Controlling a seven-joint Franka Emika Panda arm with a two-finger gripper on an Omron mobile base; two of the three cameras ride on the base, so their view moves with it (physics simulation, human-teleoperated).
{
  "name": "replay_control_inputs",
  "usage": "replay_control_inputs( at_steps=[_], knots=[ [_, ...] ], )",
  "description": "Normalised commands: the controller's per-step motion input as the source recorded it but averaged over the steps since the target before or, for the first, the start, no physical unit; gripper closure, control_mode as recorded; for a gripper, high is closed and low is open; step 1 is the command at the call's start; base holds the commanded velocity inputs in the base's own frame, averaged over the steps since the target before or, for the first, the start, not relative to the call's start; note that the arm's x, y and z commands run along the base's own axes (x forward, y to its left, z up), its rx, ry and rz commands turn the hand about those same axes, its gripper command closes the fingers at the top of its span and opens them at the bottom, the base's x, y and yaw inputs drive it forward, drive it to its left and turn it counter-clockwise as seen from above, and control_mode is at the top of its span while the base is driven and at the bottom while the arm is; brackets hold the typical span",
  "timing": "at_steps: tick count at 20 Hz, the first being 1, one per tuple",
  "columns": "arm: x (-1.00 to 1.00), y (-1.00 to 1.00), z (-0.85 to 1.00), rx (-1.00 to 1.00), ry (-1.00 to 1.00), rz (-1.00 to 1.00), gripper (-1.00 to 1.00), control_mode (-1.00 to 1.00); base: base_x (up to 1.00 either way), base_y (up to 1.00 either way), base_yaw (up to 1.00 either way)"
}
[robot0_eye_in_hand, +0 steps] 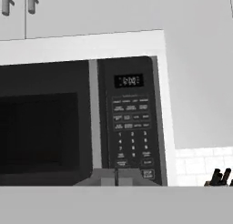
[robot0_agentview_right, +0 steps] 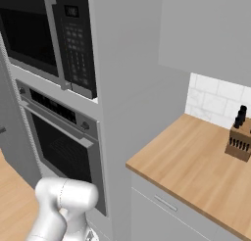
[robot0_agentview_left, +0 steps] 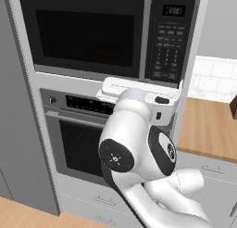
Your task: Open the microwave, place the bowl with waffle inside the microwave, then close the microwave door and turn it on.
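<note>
microwave door [robot0_agentview_left: 83, 32]: glossy black, dark glass window, matt grey frame. door handle [robot0_agentview_left: 146, 34]: smooth brushed silver metal. keypad panel [robot0_eye_in_hand: 132, 123]: glossy black plastic, pale printed keys. wall oven [robot0_agentview_left: 76, 134], mid left of left base view: steel-grey front, dark glass. bench [robot0_agentview_right: 196, 174], lower right of right base view: light wood, matt, visible grain. knife block [robot0_agentview_right: 239, 143]: brown wood. backsplash [robot0_agentview_right: 211, 100]: white tile, slight sheen. robot arm [robot0_agentview_left: 134, 153]: glossy white plastic, dark joints.

Base views flank the microwave [robot0_agentview_left: 106, 32]; hand view faces it close.
</note>
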Motion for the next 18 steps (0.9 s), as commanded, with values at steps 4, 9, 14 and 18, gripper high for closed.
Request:
replay_control_inputs(
  at_steps=[4, 9, 14, 18],
  knots=[
    [0.00, -0.06, 0.00, 0.00, 0.35, 0.00, 1.00, -1.00, 0.00, 0.00, 0.00],
    [0.00, 0.00, 0.00, -0.02, 0.29, 0.00, 1.00, -1.00, 0.00, 0.00, 0.00],
    [0.01, 0.00, 0.00, -0.03, 0.23, 0.00, 1.00, -1.00, 0.00, 0.00, 0.00],
    [0.00, 0.00, 0.00, 0.00, 0.06, 0.00, 1.00, -1.00, 0.00, 0.00, 0.00]
  ],
)
